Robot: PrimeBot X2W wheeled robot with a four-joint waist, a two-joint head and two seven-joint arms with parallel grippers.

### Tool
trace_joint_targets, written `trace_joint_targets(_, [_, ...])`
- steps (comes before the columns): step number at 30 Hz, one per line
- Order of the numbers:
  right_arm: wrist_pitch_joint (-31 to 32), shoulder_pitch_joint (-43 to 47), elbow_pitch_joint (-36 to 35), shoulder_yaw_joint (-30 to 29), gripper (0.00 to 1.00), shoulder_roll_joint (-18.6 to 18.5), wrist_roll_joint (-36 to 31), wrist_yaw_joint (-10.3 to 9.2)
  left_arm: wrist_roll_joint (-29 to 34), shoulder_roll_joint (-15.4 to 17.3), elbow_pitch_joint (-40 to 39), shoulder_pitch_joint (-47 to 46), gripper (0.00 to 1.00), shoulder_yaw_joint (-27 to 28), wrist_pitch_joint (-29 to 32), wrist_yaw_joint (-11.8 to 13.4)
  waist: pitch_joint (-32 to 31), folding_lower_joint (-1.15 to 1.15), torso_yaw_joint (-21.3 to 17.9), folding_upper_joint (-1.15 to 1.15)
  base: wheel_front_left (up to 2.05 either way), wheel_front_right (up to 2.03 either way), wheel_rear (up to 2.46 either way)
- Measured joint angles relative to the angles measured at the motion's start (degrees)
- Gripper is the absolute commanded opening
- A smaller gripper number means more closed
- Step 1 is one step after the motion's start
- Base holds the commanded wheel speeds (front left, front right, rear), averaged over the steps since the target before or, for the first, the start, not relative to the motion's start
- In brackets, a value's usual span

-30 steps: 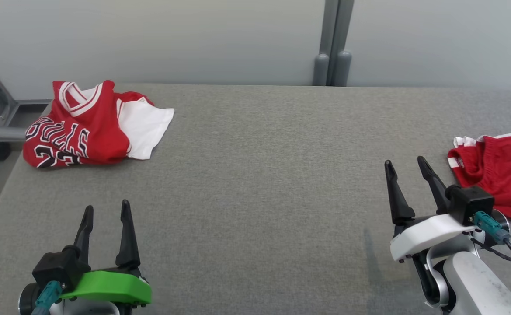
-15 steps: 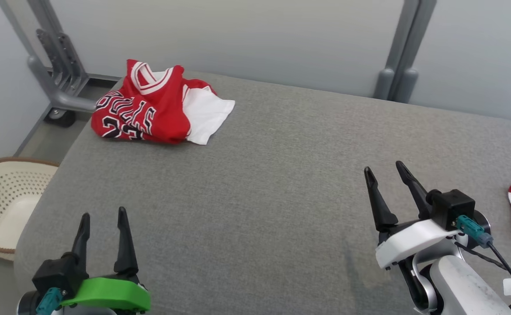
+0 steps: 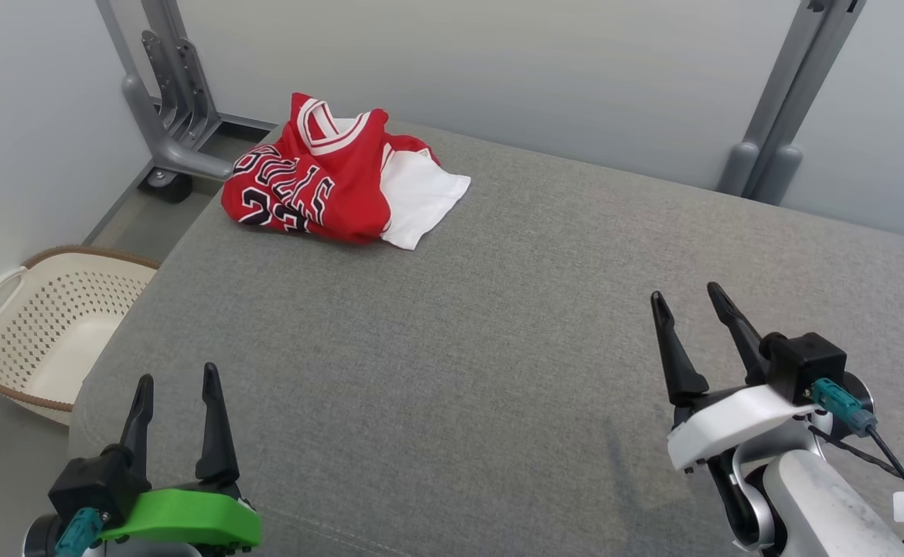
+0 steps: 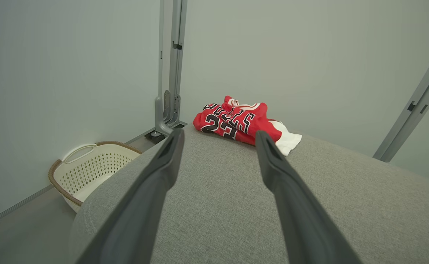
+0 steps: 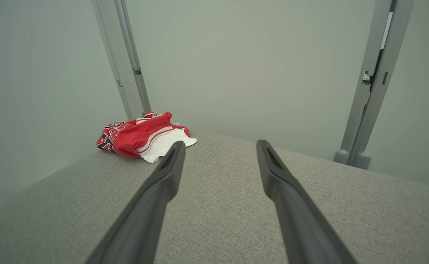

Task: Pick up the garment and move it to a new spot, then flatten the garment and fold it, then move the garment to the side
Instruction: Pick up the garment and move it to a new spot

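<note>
A crumpled red and white jersey, the garment [image 3: 339,182], lies on the far left corner of the grey cushioned table [image 3: 498,333]; black and white lettering shows on it. It also appears in the left wrist view as the garment [image 4: 236,123] and in the right wrist view as the garment [image 5: 141,137]. My left gripper [image 3: 177,387] hovers open at the near left, well short of it. My right gripper [image 3: 687,305] is open at the near right, with nothing between its fingers.
A cream perforated laundry basket [image 3: 49,325] sits on the floor left of the table. A grey metal frame post [image 3: 165,100] stands behind the jersey, another post [image 3: 788,116] at the back right. Pale walls close the back.
The camera has turned left, so the jersey has shifted toward the picture's middle and the basket has come into view. The red garment at the right edge has left the picture. Both grippers stay open.
</note>
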Motion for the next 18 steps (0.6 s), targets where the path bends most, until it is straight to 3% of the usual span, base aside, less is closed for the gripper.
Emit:
trace_joint_targets(6, [0.67,-0.13,-1.52,-0.96,1.00,-0.43,-0.63,-0.30,-0.97,-0.01,-0.21,-0.38,1.00,0.34,1.30,-0.01,1.23,0.00,-1.33,0.00,0.00,0.00,0.00])
trace_joint_targets(18, [3.03,-6.41,-7.42,-4.53,1.00,-5.04,-3.96,-0.33,-4.12,0.75,-1.53,-9.66,1.00,3.03,4.57,-0.02,7.14,0.00,-4.73,0.00,0.00,0.00,0.00])
